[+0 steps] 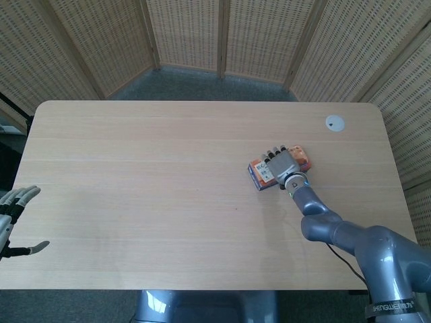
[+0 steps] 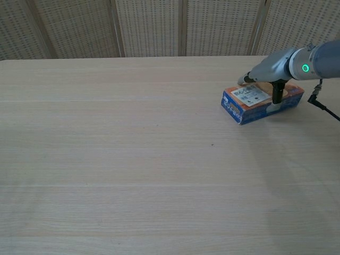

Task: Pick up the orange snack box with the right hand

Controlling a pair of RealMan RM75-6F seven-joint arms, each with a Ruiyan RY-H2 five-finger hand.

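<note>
Orange box: the box [image 1: 278, 167] lies flat on the right half of the tabletop [image 1: 168, 188], its long axis slanting from near-left to far-right as I see it from the head view.
Box versus fingers: it sits directly under my right hand [image 1: 283, 163]; the fingers [image 1: 276, 151] reach across its top toward the far long edge, and the thumb [image 2: 277, 94] drops down the near long side in the chest view.
Grip state: fingers and thumb straddle the short width of the box and look to be touching it; I judge the grip set but not tested, since the box rests on the tabletop.
Nearer hand: right, by far; the left hand [image 1: 15, 214] hangs off the near-left edge, fingers apart, holding nothing.
Right arm pose: forearm runs low from the near-right corner, wrist angled down onto the box, palm facing the top.
Next move: I'd squeeze across the width, then lift straight up.
</note>
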